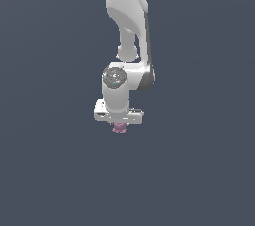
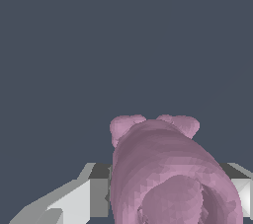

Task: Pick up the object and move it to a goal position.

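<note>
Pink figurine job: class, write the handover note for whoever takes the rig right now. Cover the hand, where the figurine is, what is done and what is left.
Hand: pointing down, with the pink figurine between its fingers; it looks shut on it, though the contact itself is hard to see.
Figurine: directly under the hand in the exterior view; it fills the space between the fingers in the wrist view.
Done: the hand has reached the figurine and appears to grip it.
Left: whether it is lifted cannot be told. No goal marker shows in either view; carry it there and confirm.
</note>
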You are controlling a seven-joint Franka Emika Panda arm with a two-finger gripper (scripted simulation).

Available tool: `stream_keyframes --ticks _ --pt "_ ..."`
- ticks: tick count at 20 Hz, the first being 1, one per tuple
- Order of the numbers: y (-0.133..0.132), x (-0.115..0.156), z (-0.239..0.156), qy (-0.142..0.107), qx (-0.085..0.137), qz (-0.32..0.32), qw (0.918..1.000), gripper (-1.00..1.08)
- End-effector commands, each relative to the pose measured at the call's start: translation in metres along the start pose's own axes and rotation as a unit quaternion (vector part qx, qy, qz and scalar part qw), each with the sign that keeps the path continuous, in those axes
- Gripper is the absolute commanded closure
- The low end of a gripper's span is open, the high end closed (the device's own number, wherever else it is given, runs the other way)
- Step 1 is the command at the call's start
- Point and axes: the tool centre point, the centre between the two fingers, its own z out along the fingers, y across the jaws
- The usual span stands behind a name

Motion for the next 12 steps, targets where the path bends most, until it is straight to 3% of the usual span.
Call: stream_keyframes --ticks 1,12 --pt "-0.01 -0.005 -0.016 0.001 0.0 0.0 1.0 1.08" --pt "-0.074 -0.039 -0.121 0.001 -0.001 0.0 1.0 1.08"
